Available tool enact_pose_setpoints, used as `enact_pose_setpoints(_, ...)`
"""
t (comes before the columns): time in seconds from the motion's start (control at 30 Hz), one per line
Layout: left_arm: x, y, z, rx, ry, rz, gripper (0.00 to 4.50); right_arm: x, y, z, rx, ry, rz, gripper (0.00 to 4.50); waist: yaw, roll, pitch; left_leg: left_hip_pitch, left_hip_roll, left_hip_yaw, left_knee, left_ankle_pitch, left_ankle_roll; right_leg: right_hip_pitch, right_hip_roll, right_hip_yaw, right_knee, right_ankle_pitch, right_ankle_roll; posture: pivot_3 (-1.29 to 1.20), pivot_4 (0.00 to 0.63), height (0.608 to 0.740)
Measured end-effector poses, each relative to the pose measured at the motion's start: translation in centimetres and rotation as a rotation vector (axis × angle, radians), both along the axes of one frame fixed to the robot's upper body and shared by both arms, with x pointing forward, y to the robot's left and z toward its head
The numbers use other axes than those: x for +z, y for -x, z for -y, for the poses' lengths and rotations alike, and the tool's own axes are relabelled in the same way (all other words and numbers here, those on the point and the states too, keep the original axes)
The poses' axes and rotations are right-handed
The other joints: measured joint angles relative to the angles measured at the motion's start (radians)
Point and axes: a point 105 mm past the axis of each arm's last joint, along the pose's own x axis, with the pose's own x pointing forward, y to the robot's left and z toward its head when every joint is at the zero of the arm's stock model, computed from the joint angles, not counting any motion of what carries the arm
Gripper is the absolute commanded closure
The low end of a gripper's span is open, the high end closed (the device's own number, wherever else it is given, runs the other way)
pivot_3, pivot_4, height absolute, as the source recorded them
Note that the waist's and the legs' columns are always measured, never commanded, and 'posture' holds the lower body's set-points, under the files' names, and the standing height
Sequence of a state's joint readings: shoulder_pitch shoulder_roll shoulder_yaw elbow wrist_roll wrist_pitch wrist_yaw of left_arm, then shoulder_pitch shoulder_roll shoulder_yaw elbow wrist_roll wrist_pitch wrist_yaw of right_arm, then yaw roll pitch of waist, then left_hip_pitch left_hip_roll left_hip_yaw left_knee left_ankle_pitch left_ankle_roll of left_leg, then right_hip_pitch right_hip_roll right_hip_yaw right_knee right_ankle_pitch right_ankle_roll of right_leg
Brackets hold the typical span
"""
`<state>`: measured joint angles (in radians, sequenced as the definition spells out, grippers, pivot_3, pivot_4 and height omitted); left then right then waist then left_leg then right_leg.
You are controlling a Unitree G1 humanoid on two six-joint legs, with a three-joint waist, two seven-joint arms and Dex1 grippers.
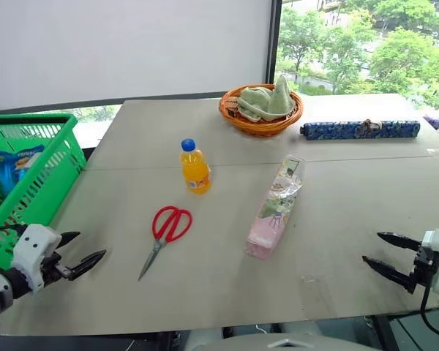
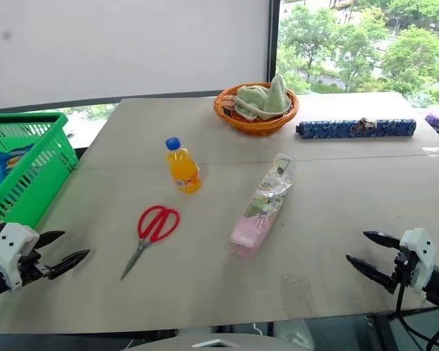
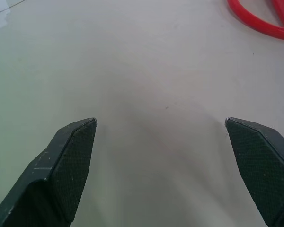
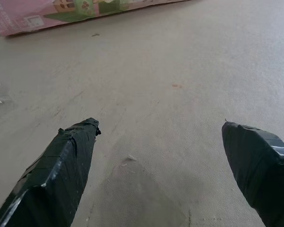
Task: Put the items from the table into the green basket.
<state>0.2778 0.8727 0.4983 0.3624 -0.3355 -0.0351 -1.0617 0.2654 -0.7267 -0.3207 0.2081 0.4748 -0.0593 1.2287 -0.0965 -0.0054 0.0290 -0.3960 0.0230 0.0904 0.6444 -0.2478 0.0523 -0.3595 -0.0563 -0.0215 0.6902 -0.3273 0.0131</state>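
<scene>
Three items lie on the pale table (image 1: 336, 197): an upright orange drink bottle (image 1: 194, 167) with a blue cap, red-handled scissors (image 1: 165, 228) in front of it, and a long clear-and-pink flowery packet (image 1: 276, 208) to their right. The green basket (image 1: 31, 179) stands off the table's left edge with a blue packet inside. My left gripper (image 1: 86, 252) hovers open over the near left corner, left of the scissors (image 3: 262, 19). At the near right, my right gripper (image 1: 373, 248) is open too, well apart from the packet (image 4: 61, 12).
A round orange wicker basket (image 1: 261, 110) with green cloth sits at the table's far edge. To its right lies a long dark blue patterned roll (image 1: 360, 129). A seam crosses the table behind the bottle.
</scene>
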Motion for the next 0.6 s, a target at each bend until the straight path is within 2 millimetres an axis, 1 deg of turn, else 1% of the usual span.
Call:
enact_pose_setpoints(0.1, 0.0, -0.1, 0.6, -0.03, 0.012, -0.006, 0.02, 0.0, 0.0, 0.1, 0.003, -0.001, 0.003, 0.0, -0.001, 0.0, 0.0, 0.0, 0.0, 0.0, 0.0, 0.0, 0.0, 0.0, 0.0, 0.0, 0.0, 0.0, 0.0, -0.15, 0.0, 0.74)
enact_pose_setpoints(0.13, 0.0, -0.2, 1.4, -0.07, 0.022, -0.01, 0.02, 0.1, -0.1, 0.0, 0.008, -0.005, 0.011, 0.0, -0.001, 0.0, 0.0, 0.0, 0.0, 0.001, 0.0, 0.0, 0.0, 0.0, 0.0, 0.0, 0.0, 0.0, 0.0, -0.15, 0.0, 0.74)
enact_pose_setpoints(0.2, -0.1, -0.3, 2.4, -0.108, 0.047, -0.014, 0.02, 0.2, -0.2, -0.2, 0.016, -0.012, 0.024, 0.0, -0.001, 0.0, 0.0, 0.0, 0.0, 0.001, 0.0, 0.0, 0.0, 0.0, 0.0, 0.0, 0.0, 0.0, 0.0, -0.15, 0.0, 0.74)
enact_pose_setpoints(0.37, -0.4, 0.3, 2.7, -0.114, 0.082, -0.042, 0.02, 0.2, -0.2, -0.3, 0.018, -0.016, 0.034, 0.0, -0.001, 0.0, 0.0, 0.0, 0.0, 0.001, -0.001, 0.0, 0.0, 0.0, 0.0, 0.0, 0.0, 0.0, 0.0, -0.15, 0.0, 0.74)
enact_pose_setpoints(0.6, -0.4, 1.5, 4.5, -0.161, 0.169, -0.121, 0.02, 0.8, -0.9, -0.7, 0.026, -0.025, 0.066, 0.0, -0.002, 0.0, -0.001, 0.0, 0.0, 0.001, -0.001, 0.0, 0.0, 0.0, 0.0, 0.0, 0.0, 0.0, 0.0, -0.14, 0.0, 0.74)
